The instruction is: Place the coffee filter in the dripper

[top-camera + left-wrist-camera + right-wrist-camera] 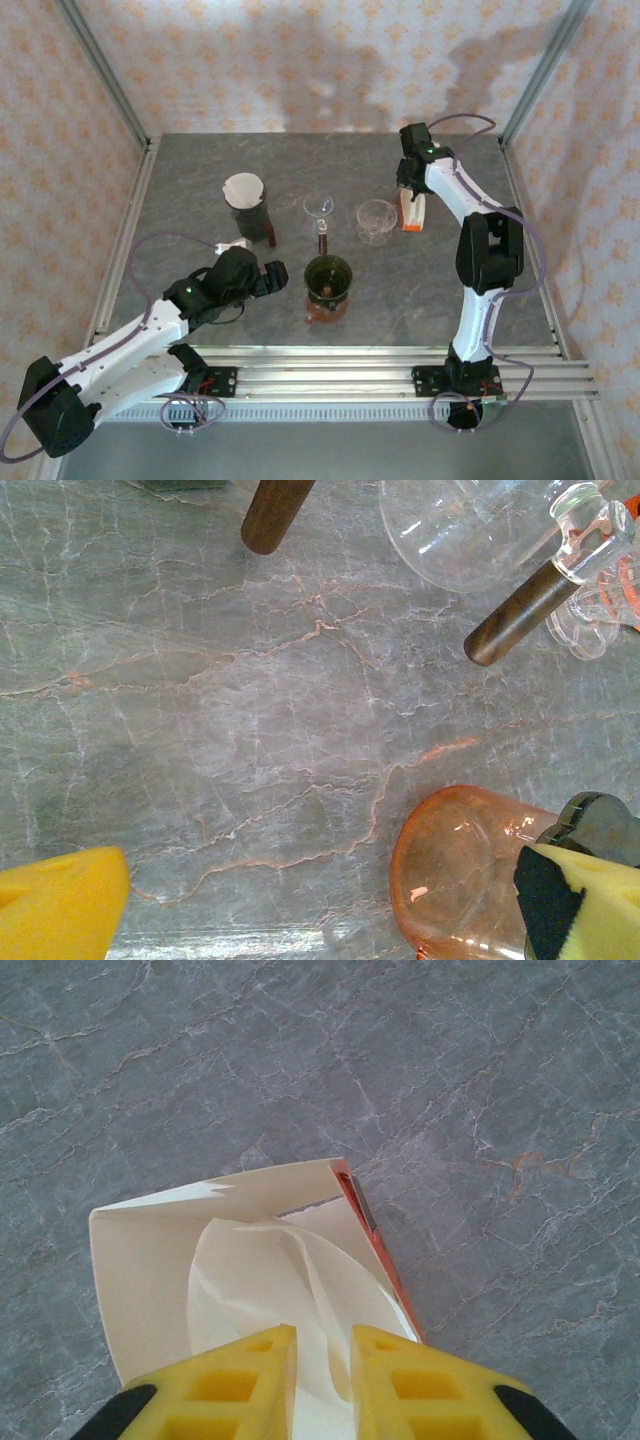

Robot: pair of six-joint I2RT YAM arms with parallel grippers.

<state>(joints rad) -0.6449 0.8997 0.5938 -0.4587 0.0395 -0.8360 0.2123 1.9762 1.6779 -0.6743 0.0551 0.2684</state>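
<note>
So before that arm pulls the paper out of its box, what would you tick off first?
1. Right gripper straddles the coffee filter: ok, the paper sits between its fingers.
2. Filter firmly pinched: cannot tell, a narrow gap shows between the fingers.
3. Only one filter taken: cannot tell.
4. Filter box open, paper free to come out: ok.
5. Glass dripper looks empty: ok.
6. Left gripper open, beside the amber carafe, away from the box: ok.
</note>
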